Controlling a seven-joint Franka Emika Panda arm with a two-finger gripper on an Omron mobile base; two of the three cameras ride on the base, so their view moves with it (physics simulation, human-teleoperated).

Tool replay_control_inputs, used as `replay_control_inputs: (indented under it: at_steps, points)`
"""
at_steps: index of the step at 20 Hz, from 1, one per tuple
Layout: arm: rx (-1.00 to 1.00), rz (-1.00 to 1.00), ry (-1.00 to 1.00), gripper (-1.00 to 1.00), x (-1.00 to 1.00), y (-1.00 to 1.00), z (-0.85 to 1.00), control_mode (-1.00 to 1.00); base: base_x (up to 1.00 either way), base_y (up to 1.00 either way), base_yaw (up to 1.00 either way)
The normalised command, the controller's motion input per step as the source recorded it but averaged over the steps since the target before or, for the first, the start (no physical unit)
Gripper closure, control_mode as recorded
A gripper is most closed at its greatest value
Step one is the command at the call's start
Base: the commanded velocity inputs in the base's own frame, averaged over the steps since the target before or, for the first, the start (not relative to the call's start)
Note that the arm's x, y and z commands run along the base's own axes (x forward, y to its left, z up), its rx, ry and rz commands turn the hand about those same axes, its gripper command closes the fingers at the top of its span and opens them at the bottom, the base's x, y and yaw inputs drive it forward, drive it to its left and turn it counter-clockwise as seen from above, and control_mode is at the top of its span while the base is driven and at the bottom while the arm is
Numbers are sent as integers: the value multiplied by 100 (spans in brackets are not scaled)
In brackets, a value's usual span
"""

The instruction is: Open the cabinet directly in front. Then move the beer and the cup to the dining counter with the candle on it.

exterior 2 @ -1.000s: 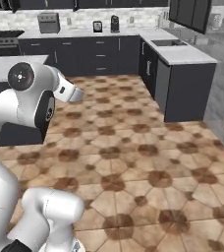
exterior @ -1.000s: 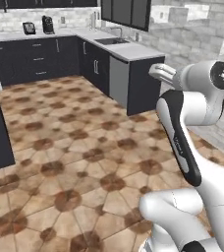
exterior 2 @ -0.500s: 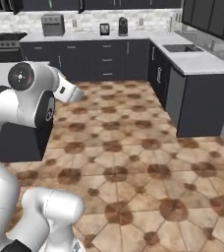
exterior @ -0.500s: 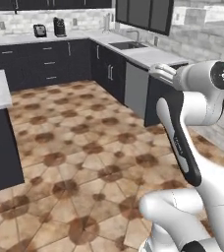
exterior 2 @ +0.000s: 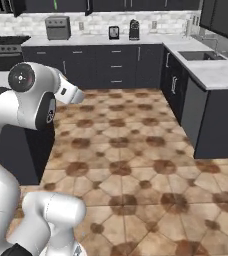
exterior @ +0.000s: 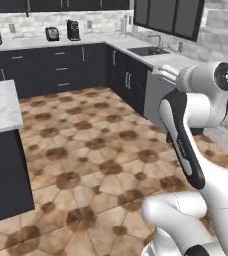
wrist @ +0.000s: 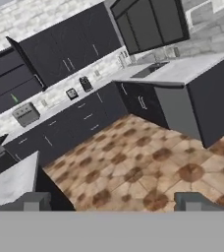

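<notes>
We're out on the tiled floor, arm folded up, nothing in the gripper: its fingers stand wide apart in the hand view. The cabinet has a door swung open, a thin green item on its shelf, too small to identify. Toaster and coffee maker sit on the back counter; the sink sits in the side run.

Domestic kitchen, rendered. Dark charcoal base cabinets with short silver handles are running along the back wall and the right of the right base view, under a pale stone worktop holding a recessed sink. A grey toaster oven is sitting upper left; brown octagon-patterned floor tiles are covering the centre.
</notes>
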Motion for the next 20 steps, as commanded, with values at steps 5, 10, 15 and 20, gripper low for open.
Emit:
replay_control_inputs:
  at_steps: [5, 10, 15, 20]
  points:
    - [0, 0, 0, -100, 0, 0, 0, 100, 100, 0, 9]
    - [0, 0, 0, -100, 0, 0, 0, 100, 100, -4, 6]
    - [0, 0, 0, -100, 0, 0, 0, 100, 100, -26, 0]
    - [0, 0, 0, -100, 0, 0, 0, 100, 100, -28, 0]
